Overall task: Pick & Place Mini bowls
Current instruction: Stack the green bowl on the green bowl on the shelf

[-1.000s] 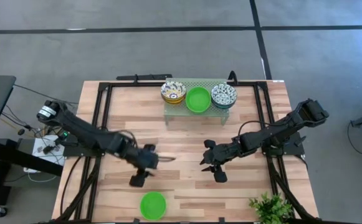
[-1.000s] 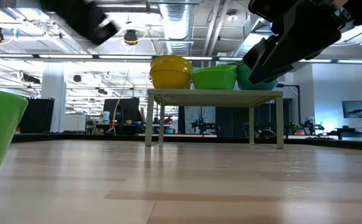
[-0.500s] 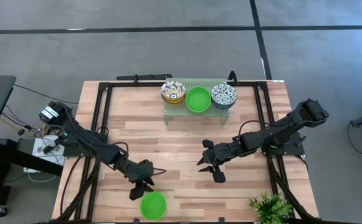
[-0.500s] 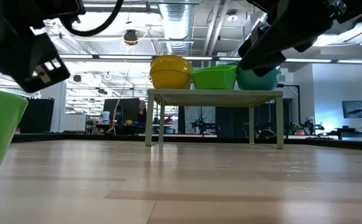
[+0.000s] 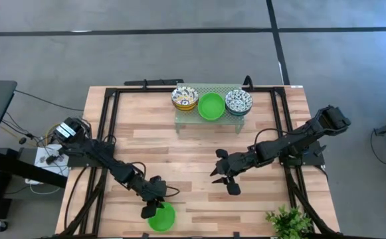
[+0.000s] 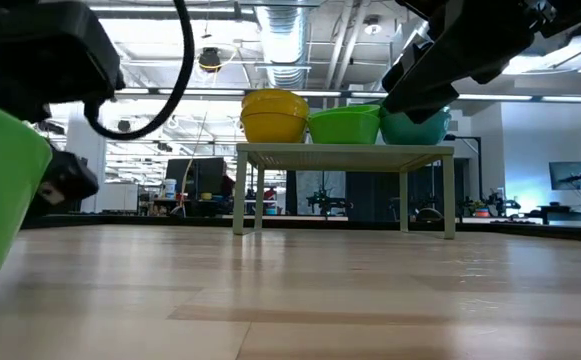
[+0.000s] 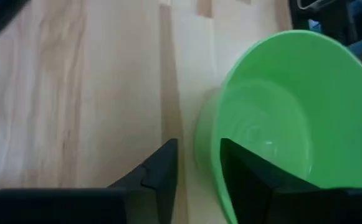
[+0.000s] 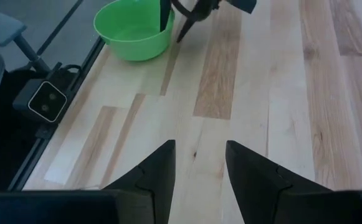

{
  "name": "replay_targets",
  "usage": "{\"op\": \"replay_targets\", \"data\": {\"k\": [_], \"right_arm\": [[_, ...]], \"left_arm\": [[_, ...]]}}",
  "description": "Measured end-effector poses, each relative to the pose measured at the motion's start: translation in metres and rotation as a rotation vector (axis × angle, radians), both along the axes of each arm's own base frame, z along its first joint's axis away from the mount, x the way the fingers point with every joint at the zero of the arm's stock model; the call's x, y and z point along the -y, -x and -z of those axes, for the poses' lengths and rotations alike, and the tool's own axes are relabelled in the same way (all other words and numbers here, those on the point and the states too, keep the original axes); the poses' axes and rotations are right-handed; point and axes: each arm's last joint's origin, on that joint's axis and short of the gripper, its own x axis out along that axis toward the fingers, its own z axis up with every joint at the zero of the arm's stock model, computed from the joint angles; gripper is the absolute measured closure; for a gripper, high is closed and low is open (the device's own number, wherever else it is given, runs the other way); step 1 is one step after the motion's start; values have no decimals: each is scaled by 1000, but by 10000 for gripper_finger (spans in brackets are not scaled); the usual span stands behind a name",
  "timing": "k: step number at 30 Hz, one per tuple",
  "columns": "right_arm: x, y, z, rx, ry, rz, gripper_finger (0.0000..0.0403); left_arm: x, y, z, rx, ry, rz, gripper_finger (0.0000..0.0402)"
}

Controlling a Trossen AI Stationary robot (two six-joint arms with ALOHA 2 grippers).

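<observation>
Swung down since earlier from mid-table to the near edge: left claw (image 5: pixel 154 204), fingers straddling the rim of the green bowl (image 5: pixel 161 218), one inside, one outside, not visibly clamped. Hovered well apart over mid-table, fingers apart and empty: right claw (image 5: pixel 222 176). Beyond, on the rack (image 5: pixel 187 115), three stacks of bowls.

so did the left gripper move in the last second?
Yes. In the high view the left gripper went from mid-table, level with the right gripper, toward the table's near edge; its fingers now straddle the rim of the green bowl.
</observation>
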Motion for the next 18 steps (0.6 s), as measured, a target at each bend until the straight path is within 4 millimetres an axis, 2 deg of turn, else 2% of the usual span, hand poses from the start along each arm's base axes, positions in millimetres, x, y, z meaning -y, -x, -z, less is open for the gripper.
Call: {"op": "replay_targets", "data": {"k": [3, 7, 11, 18], "right_arm": [[0, -2, -3, 32, -10, -1, 266], [-1, -9, -14, 196, 49, -62, 268], [-2, -14, -26, 359, 90, -100, 273], [-13, -13, -33, 466, 124, -157, 280]], "left_arm": [[-3, -2, -6, 43, -17, 21, 321], [-13, -7, -23, 117, -20, -43, 385], [-27, -12, -44, 206, -9, -132, 390], [-49, -17, -66, 298, -27, -176, 393]]}}
